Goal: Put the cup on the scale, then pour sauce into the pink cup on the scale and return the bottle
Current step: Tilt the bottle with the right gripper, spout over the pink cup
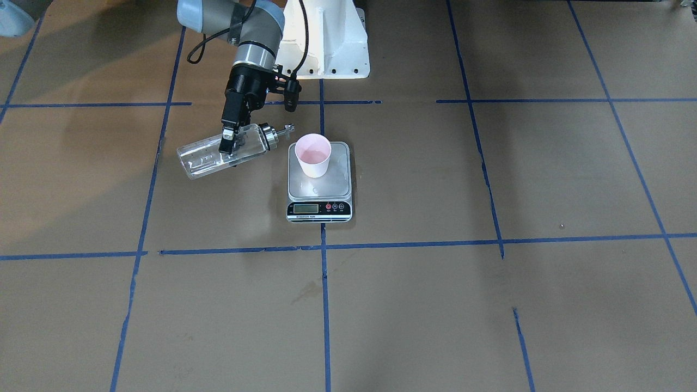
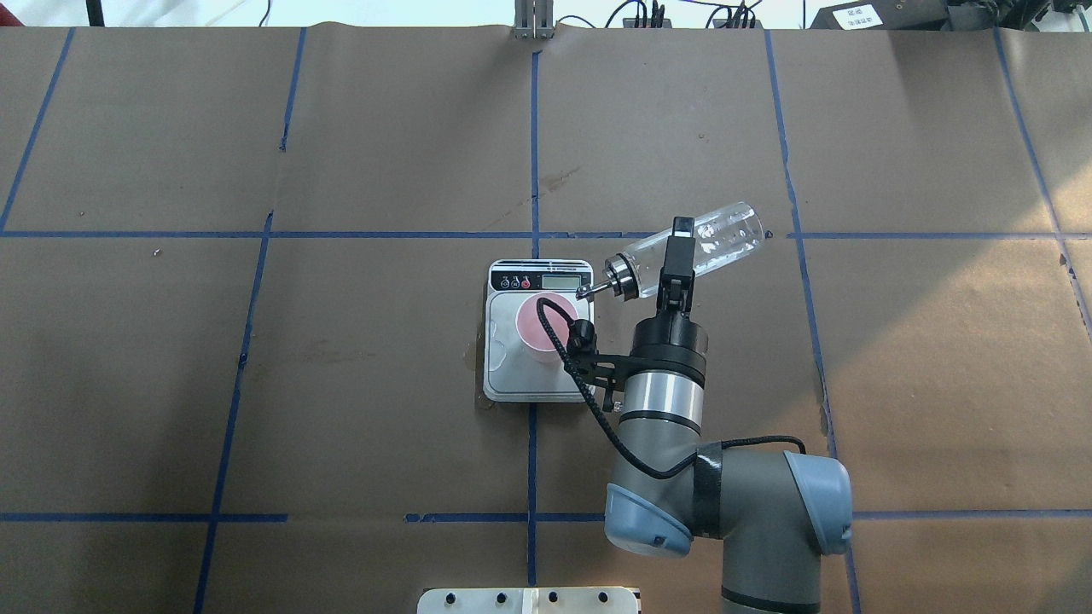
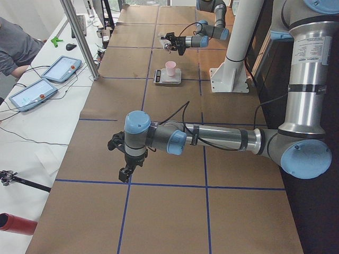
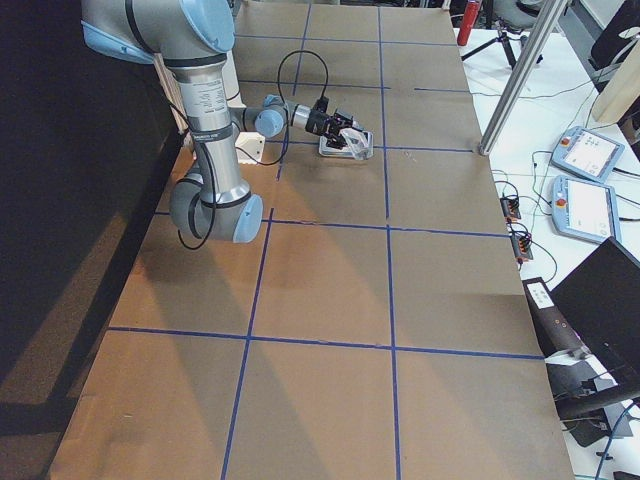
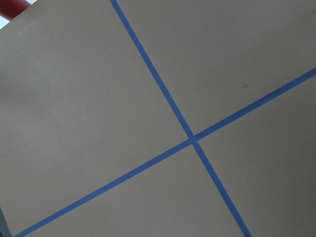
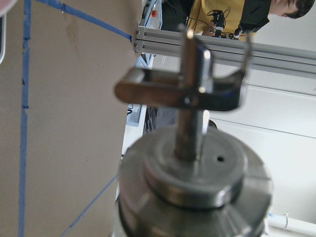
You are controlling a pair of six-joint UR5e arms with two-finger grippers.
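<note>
The pink cup (image 1: 313, 155) stands upright on the scale (image 1: 319, 188), near the middle of its steel platform. My right gripper (image 1: 228, 142) is shut on the clear glass bottle (image 1: 209, 158) and holds it tilted almost level above the table. Its metal spout (image 1: 287, 129) points at the cup and ends just short of the rim. In the overhead view the bottle (image 2: 721, 239), right gripper (image 2: 678, 260), cup (image 2: 544, 322) and scale (image 2: 512, 379) show the same. The right wrist view is filled by the spout (image 6: 190, 98). My left gripper (image 3: 125, 172) hangs over bare table far away; I cannot tell its state.
The robot's white pedestal (image 1: 326, 43) stands behind the scale. Blue tape lines (image 2: 533, 153) grid the brown paper. A side table with tablets (image 3: 61, 69) and an aluminium post (image 3: 79, 37) lie beyond the far edge, with a person there.
</note>
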